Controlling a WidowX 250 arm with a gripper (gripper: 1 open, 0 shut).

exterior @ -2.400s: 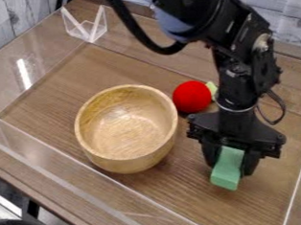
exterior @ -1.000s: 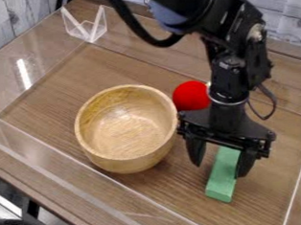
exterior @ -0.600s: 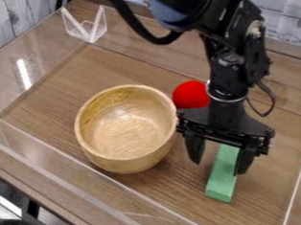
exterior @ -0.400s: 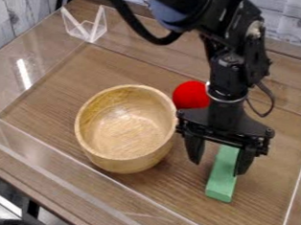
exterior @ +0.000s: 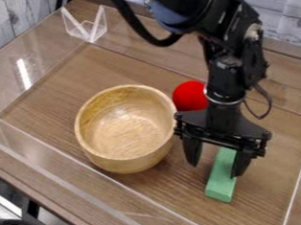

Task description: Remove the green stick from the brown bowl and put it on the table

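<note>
The green stick lies flat on the table, to the right of the brown bowl. The bowl holds nothing. My gripper points straight down over the stick's far end, open, with one dark finger on each side of the bar. Its fingertips hang close to the tabletop. The stick's near end sticks out toward the front, past the fingers.
A red round toy sits behind the gripper, partly hidden by the arm. Low clear acrylic walls border the table on all sides. A small clear stand is at the back left.
The gripper has opened and let the green stick down flat on the table; over the last second only the arm and gripper have moved, slightly to the left.
</note>
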